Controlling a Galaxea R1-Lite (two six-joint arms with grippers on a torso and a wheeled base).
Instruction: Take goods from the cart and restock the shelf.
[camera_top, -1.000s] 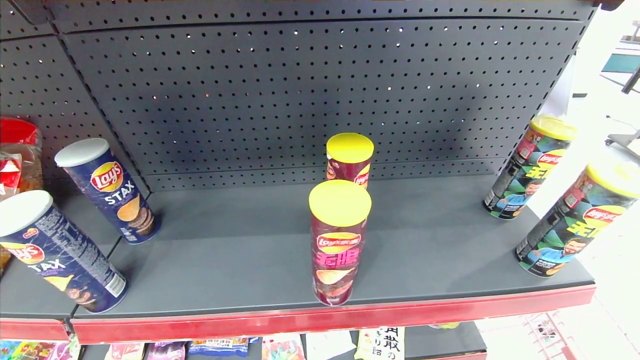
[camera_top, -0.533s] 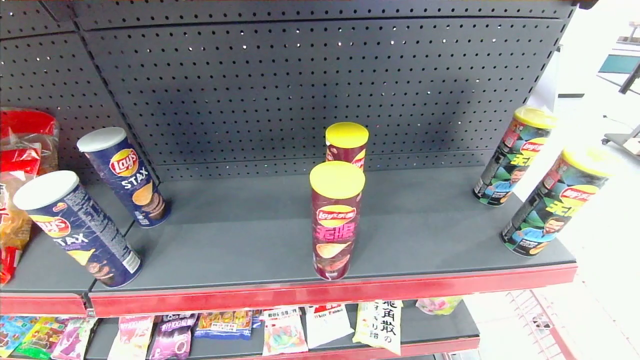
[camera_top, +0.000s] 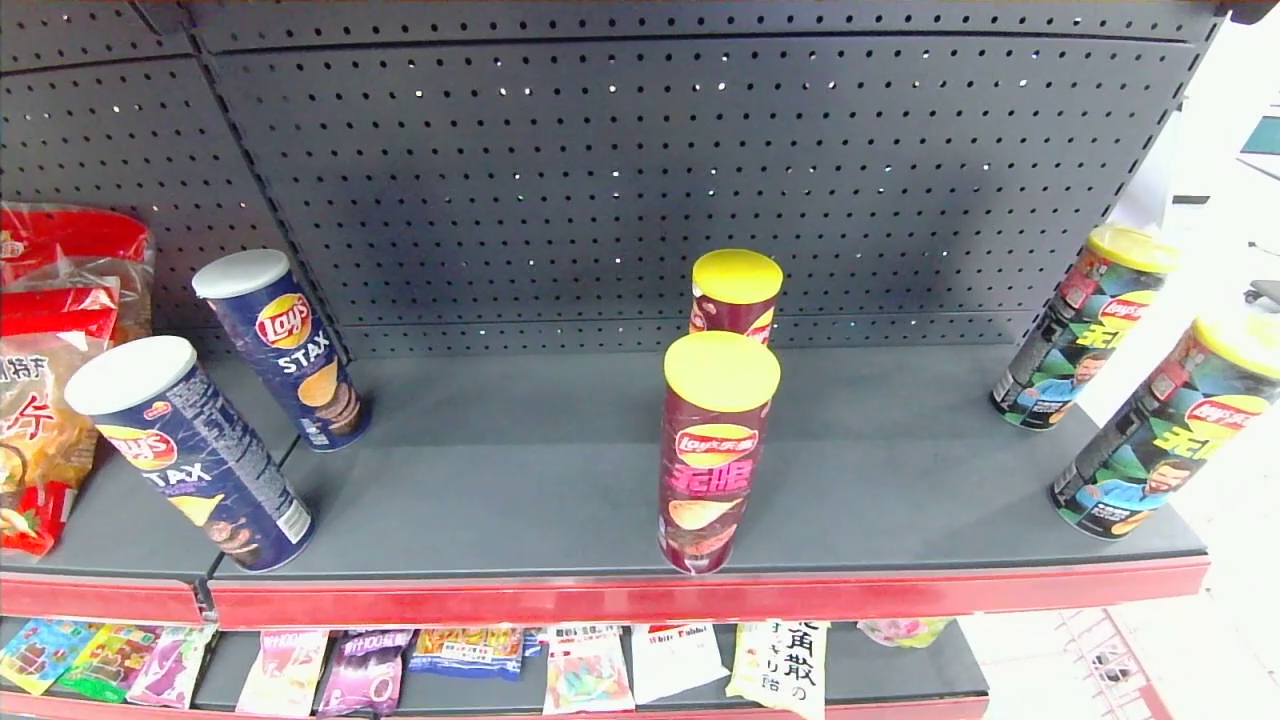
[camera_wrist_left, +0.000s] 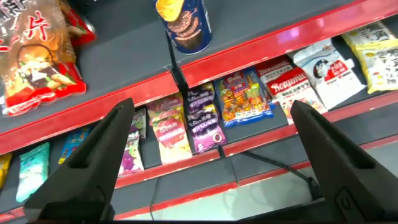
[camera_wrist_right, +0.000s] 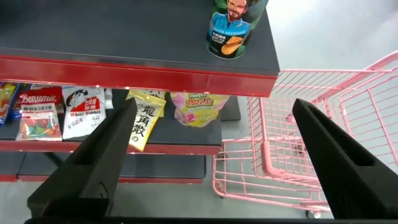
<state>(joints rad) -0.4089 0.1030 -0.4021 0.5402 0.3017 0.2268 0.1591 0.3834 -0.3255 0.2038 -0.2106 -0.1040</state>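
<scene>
Both claws are hanging empty and spread wide: the left claw (camera_wrist_left: 210, 104) before the lower snack packets (camera_wrist_left: 205, 118), the right claw (camera_wrist_right: 212, 102) near the pink cart (camera_wrist_right: 261, 143), likely readying a pick. Chip cans (camera_top: 718, 450) are standing spaced on the shelf (camera_top: 520, 490), leaving gaps for stock.

You have a dark grey shelf (camera_top: 520, 500) with a red front edge. Two blue cans stand at its left end, one at the front edge (camera_top: 190, 450) and one nearer the back (camera_top: 285, 345). Mid-shelf, one maroon can (camera_top: 718, 450) stands in front of another (camera_top: 735, 295). Two green-and-black cans (camera_top: 1085, 325) (camera_top: 1160, 440) stand at the right end.
</scene>
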